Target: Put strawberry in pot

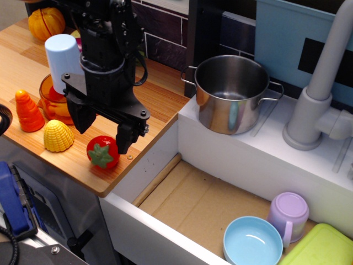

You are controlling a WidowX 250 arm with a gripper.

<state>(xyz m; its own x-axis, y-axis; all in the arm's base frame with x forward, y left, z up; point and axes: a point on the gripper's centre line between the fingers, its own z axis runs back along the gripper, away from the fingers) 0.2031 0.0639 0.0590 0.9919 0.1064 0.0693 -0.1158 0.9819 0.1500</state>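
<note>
The strawberry point(102, 152), glossy red with a green star cap, lies on the wooden counter near its front corner. My gripper point(103, 128) hangs open directly above it, black fingers spread to either side, tips just above and around the fruit's top, not closed on it. The shiny steel pot point(230, 94) with wire side handles stands empty on the white ledge at the back of the sink, to the right of the gripper.
A yellow corn toy point(58, 136), orange carrot point(27, 111), orange translucent bowl point(53, 102) and white cup point(63, 54) sit left of the gripper. A grey faucet point(320, 94) stands right of the pot. The sink holds a blue bowl point(252, 241), purple cup point(289, 214) and green board point(322, 248).
</note>
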